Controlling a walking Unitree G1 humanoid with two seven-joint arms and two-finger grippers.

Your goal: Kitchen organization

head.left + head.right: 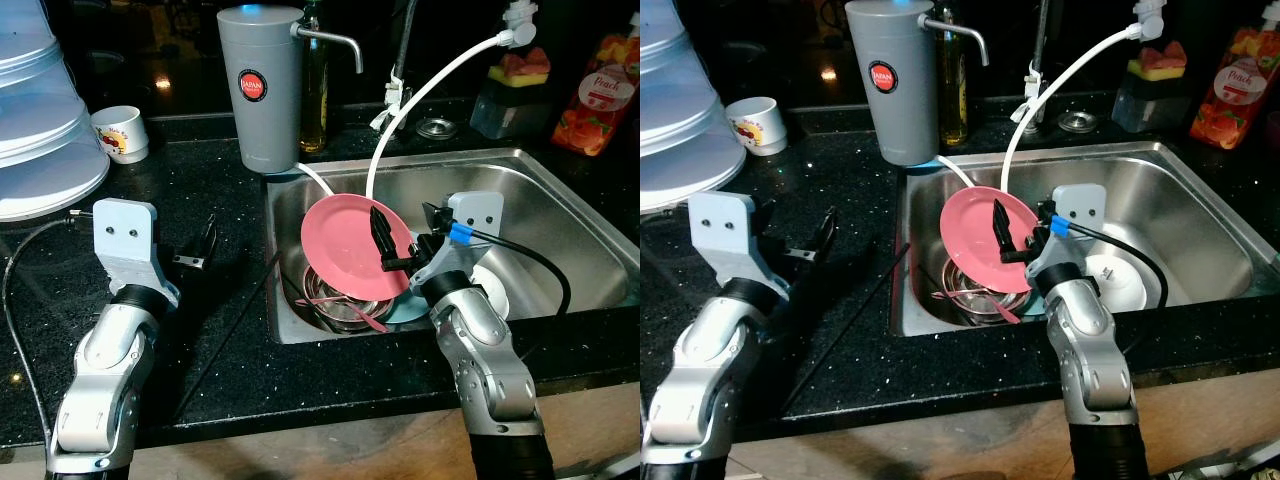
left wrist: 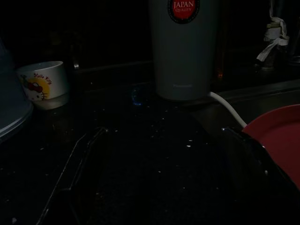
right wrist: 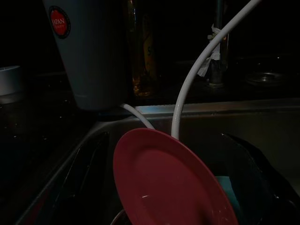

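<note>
Right gripper [image 1: 392, 245]: fingers apart, empty, by the pink plate leaning in the sink's [image 1: 560, 190] left end.
Advice: lift clear of the white hose [image 1: 420, 100] and the bowls [image 1: 345, 305] beneath.
Left gripper [image 1: 205, 245]: fingers apart, over the worktop [image 1: 200, 180], near the sink's left edge.

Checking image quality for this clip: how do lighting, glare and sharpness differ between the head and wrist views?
Eye views: bright and sharp, specular glare on the steel sink, pink plate in the sink well lit. Left wrist view: very dark, left gripper fingers barely outlined. Right wrist view: dim, plate still readable.
</note>
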